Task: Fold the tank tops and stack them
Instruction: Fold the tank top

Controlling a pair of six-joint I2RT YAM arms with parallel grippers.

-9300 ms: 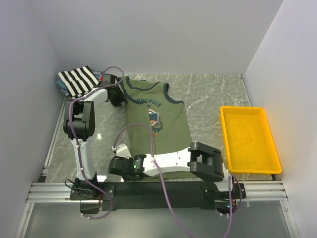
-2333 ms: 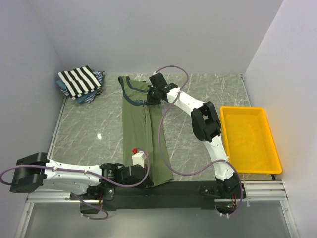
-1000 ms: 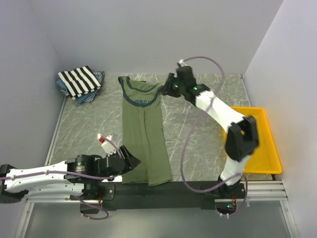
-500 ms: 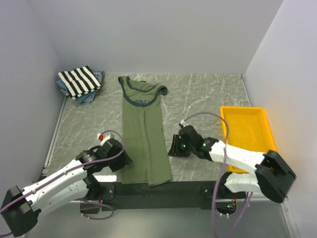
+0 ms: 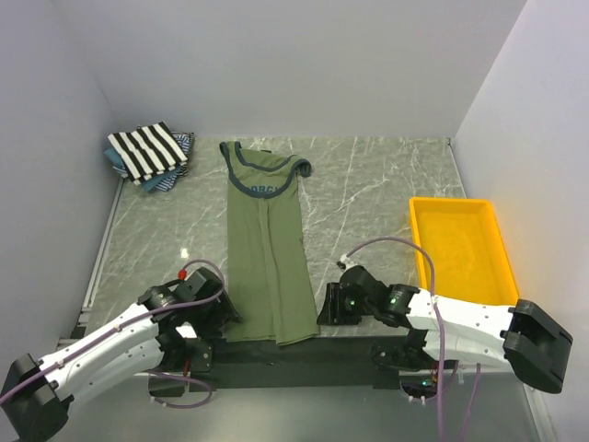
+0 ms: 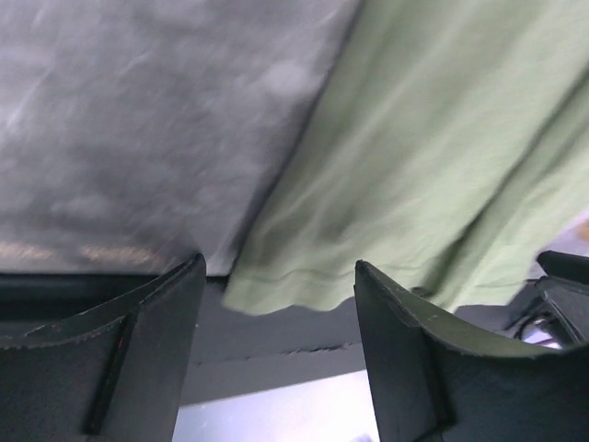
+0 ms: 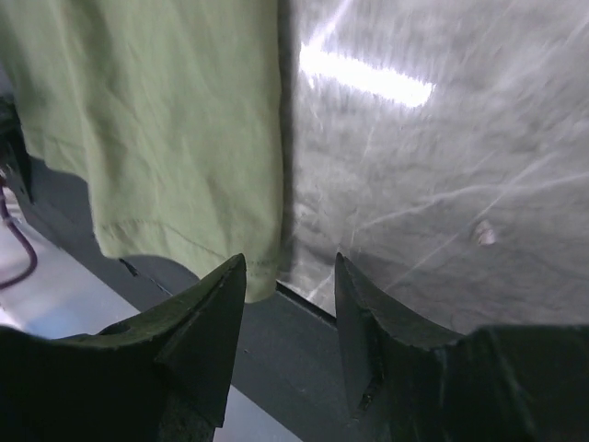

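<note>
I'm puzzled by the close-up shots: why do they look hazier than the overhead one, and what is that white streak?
Right wrist view: the white streak is light glaring off the polished marble table, beside the olive green tank top. Left wrist view: the whole picture is soft, with the marble veins smeared and the cloth's edge blurred. Top external view: evenly lit and sharp, with no strong glare.

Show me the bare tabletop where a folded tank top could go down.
The widest bare patch of the marble table lies between the olive tank top and the yellow tray, back to the far wall. A second patch lies left of that top, between the striped pile and the left tool. It is crowded at the near edge, where the left and right tool flank the hem.
</note>
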